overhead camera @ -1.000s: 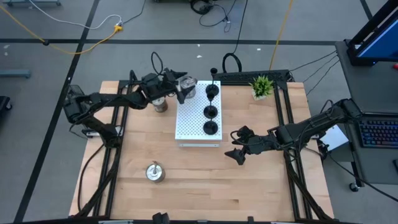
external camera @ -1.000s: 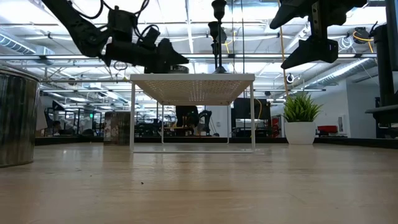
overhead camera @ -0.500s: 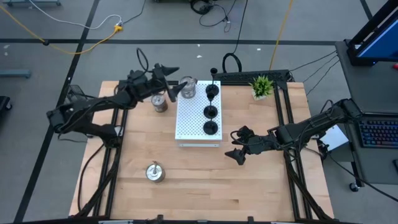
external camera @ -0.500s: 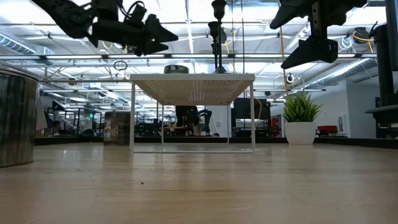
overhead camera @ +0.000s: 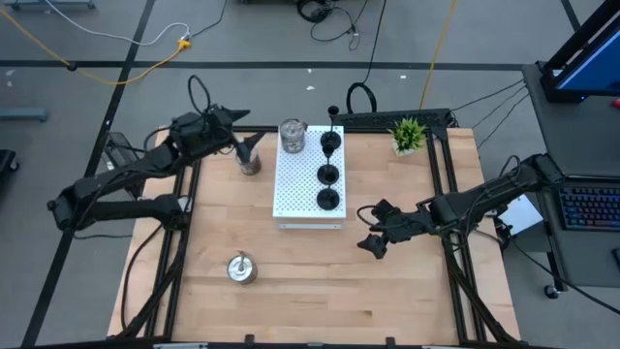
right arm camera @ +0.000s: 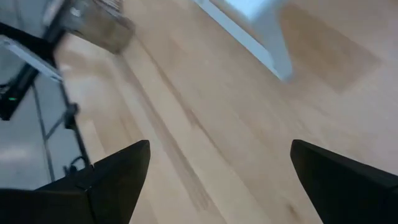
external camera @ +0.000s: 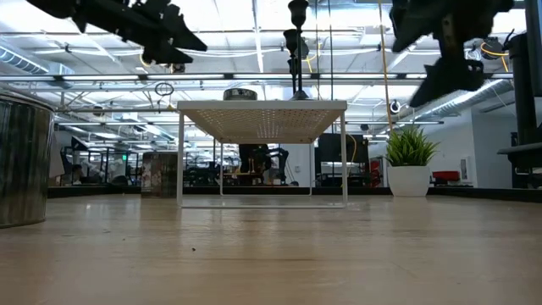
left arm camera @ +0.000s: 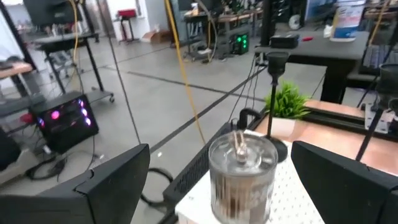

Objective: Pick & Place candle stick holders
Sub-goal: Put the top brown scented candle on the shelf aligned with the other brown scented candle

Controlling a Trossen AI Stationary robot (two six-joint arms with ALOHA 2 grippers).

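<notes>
A white perforated board (overhead camera: 302,189) stands on its legs at mid-table. Three black candle stick holders (overhead camera: 328,175) stand in a row along its right side. A silver holder (overhead camera: 293,136) (left arm camera: 241,177) stands on its far left corner. Two more silver holders rest on the wood, one left of the board (overhead camera: 250,163) and one near the front (overhead camera: 240,269). My left gripper (overhead camera: 242,130) (left arm camera: 221,149) hangs open, high and to the left of the board, pointing at the silver holder on it. My right gripper (overhead camera: 368,226) (right arm camera: 217,165) hangs open above the wood right of the board.
A small green potted plant (overhead camera: 408,134) stands at the table's far right corner. Black rails run along the left (overhead camera: 184,208), right (overhead camera: 448,194) and far edges. Bare wood stretches across the near half of the table (overhead camera: 329,291).
My left gripper, open throughout, has drawn back from the silver holder on the board's far left corner toward the table's left edge and risen. The holder stays standing there. My right gripper has turned a little at the wrist, in place.
</notes>
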